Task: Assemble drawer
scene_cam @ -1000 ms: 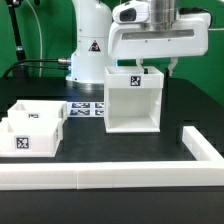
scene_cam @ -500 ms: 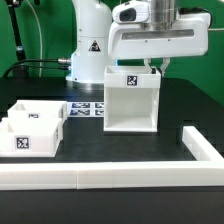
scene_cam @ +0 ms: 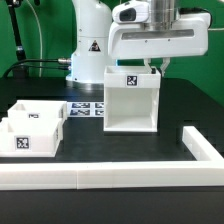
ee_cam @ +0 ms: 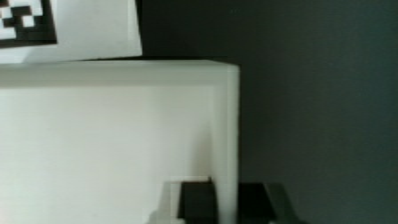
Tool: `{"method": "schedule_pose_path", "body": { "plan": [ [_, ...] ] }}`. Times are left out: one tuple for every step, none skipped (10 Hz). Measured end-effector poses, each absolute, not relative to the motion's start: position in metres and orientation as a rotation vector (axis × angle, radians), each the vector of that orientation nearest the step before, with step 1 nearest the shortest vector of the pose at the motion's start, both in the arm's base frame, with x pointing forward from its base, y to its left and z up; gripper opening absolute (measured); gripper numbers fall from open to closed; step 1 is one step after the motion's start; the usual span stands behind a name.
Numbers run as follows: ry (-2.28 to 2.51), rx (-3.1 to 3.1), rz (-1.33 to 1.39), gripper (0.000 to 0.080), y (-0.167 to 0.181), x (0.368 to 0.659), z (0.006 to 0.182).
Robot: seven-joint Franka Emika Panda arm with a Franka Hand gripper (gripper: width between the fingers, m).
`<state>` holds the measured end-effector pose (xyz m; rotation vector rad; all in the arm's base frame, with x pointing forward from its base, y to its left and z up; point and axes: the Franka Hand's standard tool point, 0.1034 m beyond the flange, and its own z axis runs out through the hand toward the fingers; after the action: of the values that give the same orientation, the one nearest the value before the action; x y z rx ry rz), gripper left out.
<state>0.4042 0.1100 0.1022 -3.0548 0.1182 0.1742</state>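
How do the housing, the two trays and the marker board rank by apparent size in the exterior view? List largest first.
1. Housing.
2. Front tray and back tray: they look alike, and the front one sits nearer the camera, so unranked.
3. Marker board, partly hidden.

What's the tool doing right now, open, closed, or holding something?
Tool: closed, gripping the housing by its wall.

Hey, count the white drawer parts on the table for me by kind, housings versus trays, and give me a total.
housing: 1
trays: 2, the rear tray and the front tray
Total: 3
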Motion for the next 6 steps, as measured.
{"method": "schedule_pose_path", "body": {
  "plan": [
    [0.097, -3.049, 0.159, 0.0037, 0.107, 0.417, 0.102],
    [0.079, -3.042, 0.146, 0.0037, 0.104, 0.431, 0.102],
    [0.079, -3.035, 0.134, 0.0038, 0.102, 0.448, 0.102],
    [0.088, -3.03, 0.119, 0.0038, 0.102, 0.461, 0.102],
    [0.091, -3.026, 0.11, 0.0038, 0.103, 0.471, 0.1],
    [0.073, -3.02, 0.087, 0.0041, 0.104, 0.487, 0.1]
  ]
}}
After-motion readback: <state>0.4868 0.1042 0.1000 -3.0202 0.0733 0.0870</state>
